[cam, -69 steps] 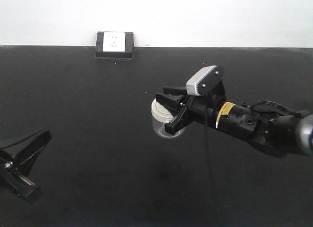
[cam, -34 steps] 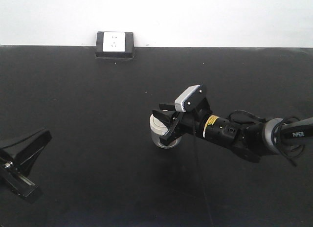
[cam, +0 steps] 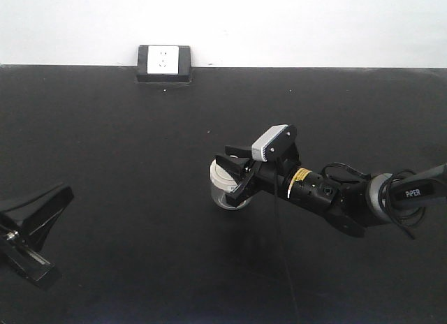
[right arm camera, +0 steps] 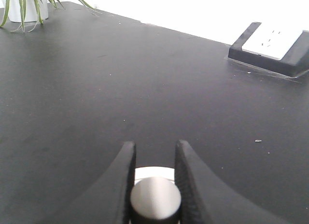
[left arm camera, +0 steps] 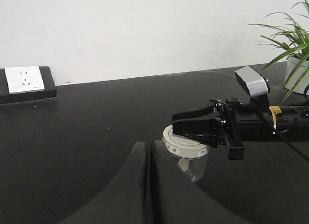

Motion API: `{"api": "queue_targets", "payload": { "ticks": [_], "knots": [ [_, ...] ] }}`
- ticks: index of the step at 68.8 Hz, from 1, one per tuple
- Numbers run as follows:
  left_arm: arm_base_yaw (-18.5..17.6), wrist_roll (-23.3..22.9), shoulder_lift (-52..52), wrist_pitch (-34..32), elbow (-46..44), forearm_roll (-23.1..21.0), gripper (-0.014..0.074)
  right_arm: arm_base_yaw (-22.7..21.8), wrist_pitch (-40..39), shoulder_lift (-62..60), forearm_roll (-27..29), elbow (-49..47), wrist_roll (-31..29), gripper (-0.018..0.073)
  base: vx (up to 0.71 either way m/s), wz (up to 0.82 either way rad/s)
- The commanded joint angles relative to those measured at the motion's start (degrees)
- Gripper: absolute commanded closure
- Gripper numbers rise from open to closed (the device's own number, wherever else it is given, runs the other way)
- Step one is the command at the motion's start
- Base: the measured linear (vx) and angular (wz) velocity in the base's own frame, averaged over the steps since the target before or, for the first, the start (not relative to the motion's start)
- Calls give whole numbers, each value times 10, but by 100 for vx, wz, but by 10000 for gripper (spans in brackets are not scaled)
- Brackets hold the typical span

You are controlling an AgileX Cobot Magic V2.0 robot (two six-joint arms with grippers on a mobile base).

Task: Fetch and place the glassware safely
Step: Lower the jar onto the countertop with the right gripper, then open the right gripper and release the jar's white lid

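The glassware (cam: 223,190) is a small clear jar with a cream-white lid (left arm camera: 185,143), hanging slightly tilted near the middle of the black table (cam: 140,142). I cannot tell whether its base touches the table. My right gripper (cam: 233,174) reaches in from the right and is shut on the lid's round knob (right arm camera: 155,199); its fingers (right arm camera: 126,159) press the knob from both sides in the right wrist view. My left gripper (cam: 66,193) stays low at the left edge, far from the jar, shut with nothing in it. Its tips (left arm camera: 148,145) point toward the jar.
A black box with a white wall socket (cam: 164,63) sits at the table's back edge against the white wall. A potted plant (left arm camera: 295,45) stands at the far right corner. The right arm (cam: 335,198) stretches across the table's right half.
The right gripper has carried the jar a little left and lower toward the table, and the arm now lies flatter. The left gripper has hardly moved.
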Motion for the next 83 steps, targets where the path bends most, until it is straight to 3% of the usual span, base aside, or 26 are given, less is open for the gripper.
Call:
{"api": "queue_targets", "payload": {
  "ticks": [1,22,33,57,66,78,83],
  "knots": [
    [-3,-5,-5,-34,-12,-21,594,-3,-37,-26,10,-12,-6,425,0,0],
    [-3,-5,-5,-34,-12,-21,594,-3,-74,-26,11,-12,-6,13,0,0],
    [-3,-5,-5,-34,-12,-21,594,-3,-74,-26,11,-12,-5,-92,0,0],
    [-3,-5,-5,-34,-12,-21,594,-3,-64,-70,11,-10,0,-55,0,0],
    [-3,-5,-5,-34,-12,-21,594,-3,-29,-123,10,-10,30,-19,0,0],
    [-3,-5,-5,-34,-12,-21,594,-3,35,-218,9,-10,95,87,0,0],
    [-3,-5,-5,-34,-12,-21,594,-3,71,-264,9,-10,115,185,0,0]
  ]
}}
